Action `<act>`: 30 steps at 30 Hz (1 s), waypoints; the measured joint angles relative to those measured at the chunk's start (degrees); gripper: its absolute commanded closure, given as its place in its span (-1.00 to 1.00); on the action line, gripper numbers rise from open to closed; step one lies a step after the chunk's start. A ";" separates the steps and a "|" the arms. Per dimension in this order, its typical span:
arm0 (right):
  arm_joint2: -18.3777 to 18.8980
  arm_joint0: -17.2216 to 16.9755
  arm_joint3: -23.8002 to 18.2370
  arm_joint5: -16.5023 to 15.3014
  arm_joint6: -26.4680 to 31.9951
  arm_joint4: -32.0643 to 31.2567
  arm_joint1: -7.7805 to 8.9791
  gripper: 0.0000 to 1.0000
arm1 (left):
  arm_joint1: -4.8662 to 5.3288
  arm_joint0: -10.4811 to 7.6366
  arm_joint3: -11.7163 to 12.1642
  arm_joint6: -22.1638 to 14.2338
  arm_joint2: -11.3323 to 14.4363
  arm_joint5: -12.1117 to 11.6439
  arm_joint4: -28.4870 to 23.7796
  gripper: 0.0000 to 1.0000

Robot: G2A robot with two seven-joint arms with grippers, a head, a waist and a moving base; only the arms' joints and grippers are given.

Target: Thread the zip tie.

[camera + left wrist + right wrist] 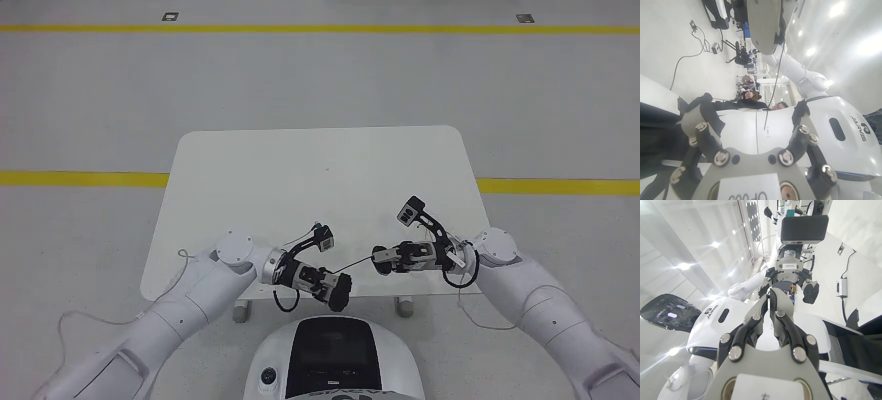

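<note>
Both grippers hover over the front edge of the white table. My right gripper is shut on one end of a thin dark zip tie. The tie runs from it toward my left gripper. In the left wrist view the zip tie hangs down from the right gripper's grey finger, and its free tip ends between the left gripper's widely spread fingers without touching them. The right wrist view shows the left gripper facing it, one black finger pad held far out.
The tabletop behind the grippers is bare white. Grey floor with yellow lines surrounds the table. A power box with cables lies on the floor to the side.
</note>
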 measured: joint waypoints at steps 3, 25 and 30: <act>1.05 -1.08 -2.33 -0.01 -3.94 -2.33 -0.12 1.00 | -0.02 0.79 -0.92 6.24 -0.58 0.60 -0.12 -1.00; 7.53 -7.39 -7.48 0.04 -12.63 -9.83 -0.89 1.00 | -0.39 3.75 -4.74 22.44 -1.33 1.74 0.97 -1.00; 8.44 -8.04 -8.07 1.14 -13.08 -12.04 -0.77 1.00 | -0.26 4.77 -5.42 23.59 -2.02 1.14 0.40 -1.00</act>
